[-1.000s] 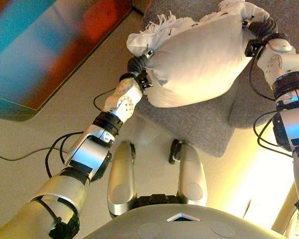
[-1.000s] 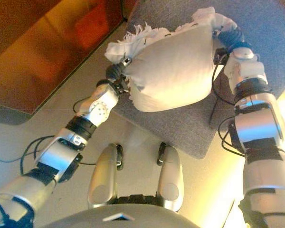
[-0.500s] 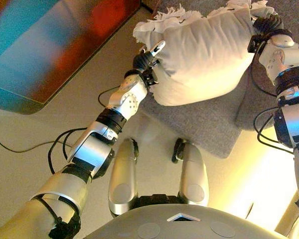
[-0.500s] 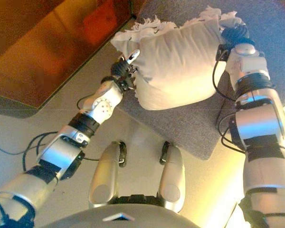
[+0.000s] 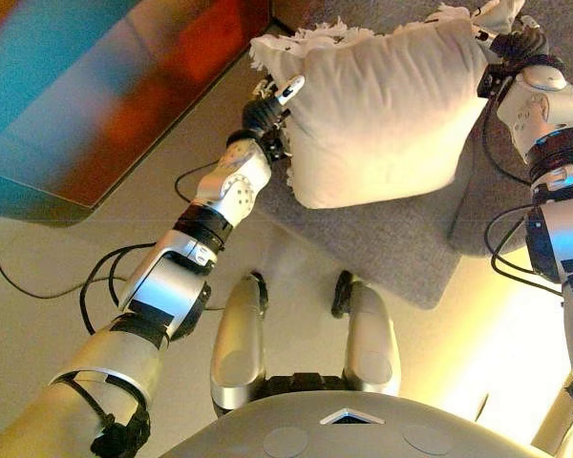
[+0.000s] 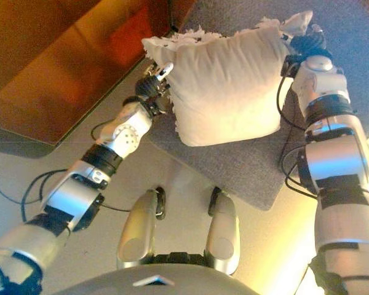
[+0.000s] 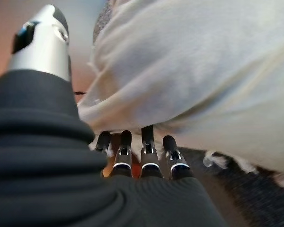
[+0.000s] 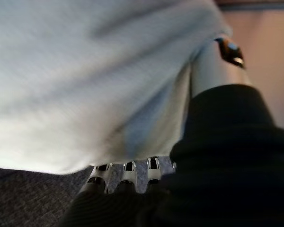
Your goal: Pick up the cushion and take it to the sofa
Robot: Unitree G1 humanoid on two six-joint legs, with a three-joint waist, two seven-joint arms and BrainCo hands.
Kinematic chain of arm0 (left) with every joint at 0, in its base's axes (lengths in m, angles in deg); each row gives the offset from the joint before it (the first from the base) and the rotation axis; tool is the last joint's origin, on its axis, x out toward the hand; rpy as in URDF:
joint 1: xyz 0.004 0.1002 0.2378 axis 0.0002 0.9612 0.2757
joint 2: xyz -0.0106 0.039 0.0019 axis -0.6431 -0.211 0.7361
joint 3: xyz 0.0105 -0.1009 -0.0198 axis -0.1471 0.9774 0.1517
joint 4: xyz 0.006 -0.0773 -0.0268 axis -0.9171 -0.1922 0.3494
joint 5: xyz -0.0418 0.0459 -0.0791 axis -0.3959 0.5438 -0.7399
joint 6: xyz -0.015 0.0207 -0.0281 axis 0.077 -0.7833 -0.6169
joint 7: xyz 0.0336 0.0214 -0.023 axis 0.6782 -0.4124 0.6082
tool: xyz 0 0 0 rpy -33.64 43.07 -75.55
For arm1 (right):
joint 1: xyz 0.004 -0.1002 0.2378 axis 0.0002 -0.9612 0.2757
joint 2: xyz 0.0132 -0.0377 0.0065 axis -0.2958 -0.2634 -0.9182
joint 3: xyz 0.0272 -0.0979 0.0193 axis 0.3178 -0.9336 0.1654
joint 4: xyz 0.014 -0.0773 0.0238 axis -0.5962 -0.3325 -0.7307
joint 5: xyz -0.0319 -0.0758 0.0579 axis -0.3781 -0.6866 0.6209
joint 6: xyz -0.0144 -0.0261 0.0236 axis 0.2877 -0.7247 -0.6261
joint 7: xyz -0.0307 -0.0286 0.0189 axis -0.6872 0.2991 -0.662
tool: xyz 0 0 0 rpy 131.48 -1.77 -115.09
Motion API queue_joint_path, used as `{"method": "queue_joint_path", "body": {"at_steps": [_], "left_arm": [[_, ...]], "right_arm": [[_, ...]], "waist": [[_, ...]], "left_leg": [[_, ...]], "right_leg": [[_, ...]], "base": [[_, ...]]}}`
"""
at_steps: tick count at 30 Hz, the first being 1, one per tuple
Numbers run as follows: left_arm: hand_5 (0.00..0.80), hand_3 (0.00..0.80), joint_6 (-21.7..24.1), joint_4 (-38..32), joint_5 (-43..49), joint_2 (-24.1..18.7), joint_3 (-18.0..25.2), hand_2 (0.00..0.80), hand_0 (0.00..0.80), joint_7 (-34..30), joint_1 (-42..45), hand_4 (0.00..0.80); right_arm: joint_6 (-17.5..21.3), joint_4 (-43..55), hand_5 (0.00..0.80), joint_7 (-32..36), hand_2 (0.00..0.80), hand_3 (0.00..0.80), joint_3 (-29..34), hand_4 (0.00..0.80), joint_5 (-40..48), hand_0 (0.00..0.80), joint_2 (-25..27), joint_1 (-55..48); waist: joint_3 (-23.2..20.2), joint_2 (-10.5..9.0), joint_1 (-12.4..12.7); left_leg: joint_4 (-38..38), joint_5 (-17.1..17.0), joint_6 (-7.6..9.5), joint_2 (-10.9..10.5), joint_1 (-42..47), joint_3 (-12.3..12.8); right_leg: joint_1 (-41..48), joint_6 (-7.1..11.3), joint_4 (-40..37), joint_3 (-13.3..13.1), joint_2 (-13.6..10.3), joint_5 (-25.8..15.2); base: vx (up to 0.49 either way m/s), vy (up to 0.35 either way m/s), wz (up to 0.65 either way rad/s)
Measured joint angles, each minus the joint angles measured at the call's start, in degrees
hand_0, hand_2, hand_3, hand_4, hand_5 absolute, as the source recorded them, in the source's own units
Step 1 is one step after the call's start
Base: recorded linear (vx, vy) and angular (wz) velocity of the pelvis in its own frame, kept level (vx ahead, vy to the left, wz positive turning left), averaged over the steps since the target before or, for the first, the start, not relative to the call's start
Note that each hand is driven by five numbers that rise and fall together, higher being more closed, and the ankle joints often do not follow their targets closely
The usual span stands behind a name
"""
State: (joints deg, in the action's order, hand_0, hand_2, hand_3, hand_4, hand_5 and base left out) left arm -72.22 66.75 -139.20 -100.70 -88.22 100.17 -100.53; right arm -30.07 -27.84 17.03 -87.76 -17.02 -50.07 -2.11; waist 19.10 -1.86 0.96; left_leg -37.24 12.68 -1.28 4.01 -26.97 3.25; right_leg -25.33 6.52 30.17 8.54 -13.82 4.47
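Left eye view: grey sofa seat [image 5: 392, 243], under both hands and reaching past them. Cream fringed cushion [image 5: 382, 114], between the opened left hand and the right hand, lifted above the seat, upright. Left hand [image 5: 267, 110] at the cushion's left edge; the left wrist view shows its fingers [image 7: 146, 142] running under the cloth, thumb raised clear. Right hand [image 5: 516, 48] at the cushion's upper right corner; fingers hidden beneath the fabric, state cannot be told. Progress, as judged: pickup complete, cushion over the sofa; whether release has begun cannot be told.

head stereo: looking down | wrist views: close, both share cushion [image 7: 194, 71]
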Motion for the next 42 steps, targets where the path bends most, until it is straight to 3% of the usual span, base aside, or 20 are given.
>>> {"method": "queue_joint_path", "body": {"at_steps": [9,15,18,22,27,31,36,42], "left_arm": [[0.000,0.000,0.4,-2.0,0.0,-4.6,4.3,0.000,0.000,-0.9,1.5,0.000],[0.000,0.000,0.1,-6.2,0.0,-6.1,4.9,0.000,0.000,-2.3,9.6,0.000],[0.000,0.000,-0.1,-9.8,0.0,-6.4,5.0,0.000,0.000,-4.0,14.5,0.000],[0.000,0.000,-0.4,-17.4,0.1,-6.4,7.6,0.000,0.000,-6.5,21.8,0.000],[0.000,0.000,-0.3,-22.0,0.1,-5.9,13.0,0.000,0.000,-9.5,30.4,0.000],[0.000,0.000,-0.4,-24.7,0.1,-4.9,14.2,0.000,0.000,-12.0,36.7,0.000],[0.000,0.000,-0.8,-25.9,4.0,-3.4,14.8,0.000,0.000,-15.3,43.4,0.000],[0.000,0.000,-1.3,-26.5,4.6,-3.1,14.6,0.000,0.000,-20.2,51.1,0.000]], "right_arm": [[1.6,0.5,0.000,-2.2,0.000,0.000,2.5,0.000,4.9,0.000,5.4,0.0],[1.5,2.1,0.000,-0.5,0.000,0.000,4.9,0.000,6.2,0.000,7.4,-4.3],[1.5,8.2,0.000,2.3,0.000,0.000,4.9,0.000,3.7,0.000,7.4,-10.3],[1.5,23.3,0.000,3.8,0.000,0.000,6.3,0.000,3.2,0.000,7.6,-22.9],[3.5,39.2,0.000,3.9,0.000,0.000,11.2,0.000,0.8,0.000,1.9,-40.3],[5.9,48.6,0.000,7.3,0.000,0.000,13.2,0.000,-2.9,0.000,-5.4,-52.7],[8.5,52.0,0.000,11.1,0.000,0.000,13.2,0.000,-4.8,0.000,-10.0,-63.4],[9.2,54.3,0.000,14.3,0.000,0.000,11.8,0.000,-5.5,0.000,-13.8,-72.4]], "waist": [[-0.5,-0.32,1.7],[-7.3,-2.71,1.7],[-10.1,-3.88,1.6],[-11.7,-4.32,1.3],[-12.2,-4.06,0.9],[-13.2,-3.39,-0.8],[-15.3,-2.06,-1.8],[-17.2,-0.69,-2.1]], "left_leg": [[10.5,-3.2,-1.01,0.2,8.3,0.1],[19.1,-5.4,-1.95,0.3,14.9,0.5],[22.2,-5.6,-2.25,0.3,18.1,1.3],[24.7,-5.7,-2.46,0.3,21.2,2.2],[27.5,-5.8,-2.59,0.0,25.3,4.2],[29.1,-5.9,-2.59,-0.3,27.7,5.0],[32.8,-6.9,-2.71,-0.4,30.5,6.2],[37.8,-9.7,-3.18,-0.2,32.5,6.3]], "right_leg": [[8.8,-0.21,-11.6,1.3,1.9,-3.6],[16.6,-0.10,-22.8,1.6,3.7,-6.6],[19.4,-0.09,-25.7,1.6,4.2,-6.9],[21.6,-0.09,-27.6,1.1,4.6,-6.9],[23.4,-0.08,-28.4,-1.0,4.7,-6.9],[24.1,-0.04,-28.5,-2.7,4.8,-7.0],[24.9,0.17,-29.4,-4.3,5.3,-7.4],[25.0,-0.23,-31.2,-4.3,6.1,-8.3]], "base": [[0.108,-0.056,-0.02],[0.102,-0.024,0.00],[0.045,0.005,-0.09],[0.019,0.008,-0.12],[-0.005,0.026,-0.22],[-0.027,0.025,-0.22],[-0.046,0.004,-0.19],[-0.079,0.012,-0.03]]}}
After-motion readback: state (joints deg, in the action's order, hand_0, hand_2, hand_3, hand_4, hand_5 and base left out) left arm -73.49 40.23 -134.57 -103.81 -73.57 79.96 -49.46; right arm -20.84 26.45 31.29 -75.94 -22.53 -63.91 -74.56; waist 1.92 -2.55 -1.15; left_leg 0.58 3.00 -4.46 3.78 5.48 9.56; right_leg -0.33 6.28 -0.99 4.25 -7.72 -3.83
